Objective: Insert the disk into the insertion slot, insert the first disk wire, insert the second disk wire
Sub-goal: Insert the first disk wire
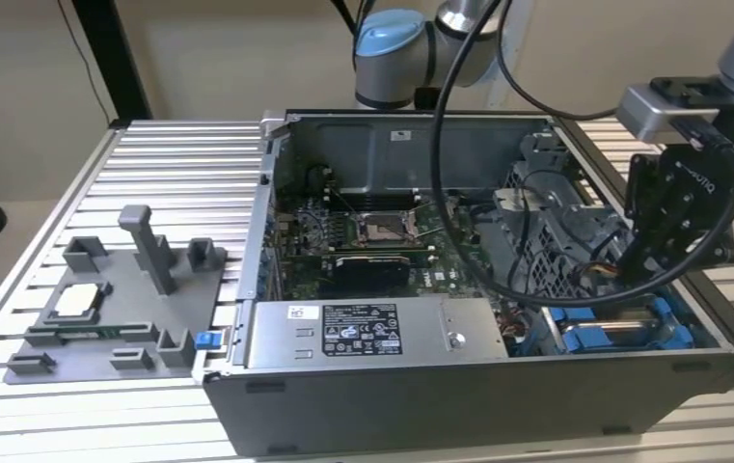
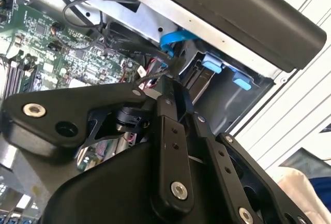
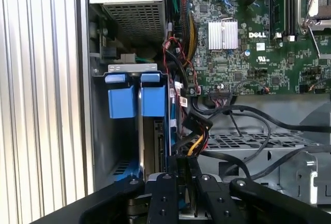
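Seemingly, near the case's corner, the gripper pinches a disk wire beside the seated disk; best pushed squarely, unforced.

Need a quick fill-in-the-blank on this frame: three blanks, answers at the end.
1. The tool hangs over the exterior view's ____ end of the open computer case.
2. The insertion slot has plastic tabs coloured ____.
3. The grey fixture stands on the slatted table, on the exterior view's ____ of the case.
Answers: right; blue; left.
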You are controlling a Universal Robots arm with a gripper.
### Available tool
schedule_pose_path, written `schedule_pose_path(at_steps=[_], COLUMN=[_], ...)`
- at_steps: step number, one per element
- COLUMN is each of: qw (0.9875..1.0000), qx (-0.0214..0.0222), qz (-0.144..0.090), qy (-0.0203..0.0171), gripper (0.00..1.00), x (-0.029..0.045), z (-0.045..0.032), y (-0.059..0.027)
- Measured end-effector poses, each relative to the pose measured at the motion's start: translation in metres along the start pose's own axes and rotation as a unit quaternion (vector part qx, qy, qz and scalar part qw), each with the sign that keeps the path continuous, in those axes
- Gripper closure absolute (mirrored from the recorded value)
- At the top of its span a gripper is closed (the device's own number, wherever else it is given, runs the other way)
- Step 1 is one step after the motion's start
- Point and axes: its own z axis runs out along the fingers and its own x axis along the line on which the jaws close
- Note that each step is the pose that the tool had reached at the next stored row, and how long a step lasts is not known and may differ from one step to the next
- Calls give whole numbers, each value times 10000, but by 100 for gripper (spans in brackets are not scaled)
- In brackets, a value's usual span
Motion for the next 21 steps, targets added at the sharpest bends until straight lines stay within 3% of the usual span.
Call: schedule_pose_path(at_steps=[21], qw=[10000], qx=[0], qz=[0], qy=[-6], gripper=[100], x=[4], z=[23], y=[-41])
